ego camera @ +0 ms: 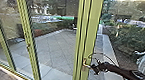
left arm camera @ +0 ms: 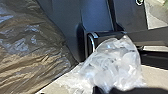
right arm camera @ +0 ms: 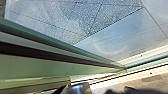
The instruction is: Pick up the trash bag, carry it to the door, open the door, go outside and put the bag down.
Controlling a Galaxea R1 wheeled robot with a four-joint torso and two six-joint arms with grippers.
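At the handle (ego camera: pixel 85 63) of the green-framed glass door (ego camera: pixel 91 32), my right gripper (ego camera: pixel 93 67) reaches in from the right. The right wrist view has the shiny metal handle (right arm camera: pixel 78 88) close beside the dark edge of my right gripper (right arm camera: pixel 62 89), with the green door frame (right arm camera: pixel 37 66) beyond. In the left wrist view, a large dark, glossy bag (left arm camera: pixel 27 47) and whitish see-through plastic (left arm camera: pixel 112 62) with crumpled contents lie close together. The plastic is right up against my left gripper (left arm camera: pixel 98 90). Whether it belongs to the dark bag, I cannot tell.
Through the glass shows a paved yard (ego camera: pixel 59 44) with shrubs (ego camera: pixel 136 39) to the right. More green uprights (ego camera: pixel 29 44) stand to the left. A threshold strip (right arm camera: pixel 130 78) runs along the door's foot. Dark robot body parts (left arm camera: pixel 96 16) are near the bags.
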